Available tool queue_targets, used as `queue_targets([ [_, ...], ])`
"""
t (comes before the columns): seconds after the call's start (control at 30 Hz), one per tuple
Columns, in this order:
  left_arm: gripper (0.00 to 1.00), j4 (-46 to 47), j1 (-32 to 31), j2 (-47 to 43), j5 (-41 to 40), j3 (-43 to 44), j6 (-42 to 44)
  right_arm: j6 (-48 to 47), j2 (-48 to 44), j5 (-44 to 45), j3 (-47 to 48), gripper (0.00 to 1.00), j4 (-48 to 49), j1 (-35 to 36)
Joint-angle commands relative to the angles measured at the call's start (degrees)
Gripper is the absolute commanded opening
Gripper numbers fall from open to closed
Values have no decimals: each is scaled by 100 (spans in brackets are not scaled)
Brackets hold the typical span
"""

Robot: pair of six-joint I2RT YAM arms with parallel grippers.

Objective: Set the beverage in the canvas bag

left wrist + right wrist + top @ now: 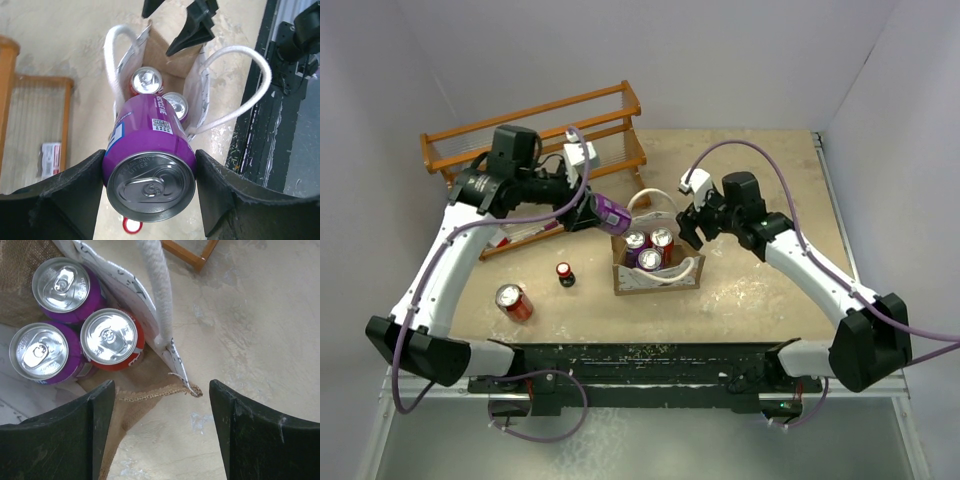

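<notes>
The canvas bag (pixel 672 282) stands open at the table's middle with white rope handles (pixel 252 95) and three cans inside, two purple (pixel 62 285) and one red (pixel 110 337). My left gripper (pixel 603 212) is shut on a purple beverage can (pixel 150 150), held tilted just above the bag's left rim; the can's top faces the left wrist camera. My right gripper (pixel 161 432) is open and empty, hovering over the bag's right corner (pixel 150 400), its fingers (pixel 192 25) apart from the fabric.
A red can (pixel 514 302) and a small dark bottle with a red cap (pixel 565 274) stand on the table at front left. A wooden rack (pixel 535 130) runs along the back left. The table's near edge is a dark rail (pixel 650 362).
</notes>
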Motion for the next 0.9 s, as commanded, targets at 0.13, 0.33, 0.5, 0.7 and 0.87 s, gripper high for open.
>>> queue_targets([
  [0.13, 0, 801, -1188, 575, -91, 689, 136, -101, -343, 117, -310, 74, 104, -111],
  [0.33, 0, 839, -1782, 1089, -263, 789, 414, -165, -450, 69, -352, 70, 104, -389],
  [0.5, 0, 1019, -2038, 1421, -297, 782, 481, -233, -435, 57, -375, 65, 104, -576],
  [0.7, 0, 1471, -2313, 1630, -516, 666, 488, -264, -506, -133, -376, 63, 104, -831],
  [0.87, 0, 1720, -2459, 1879, -703, 656, 528, -339, -516, -408, -372, 61, 59, -986],
])
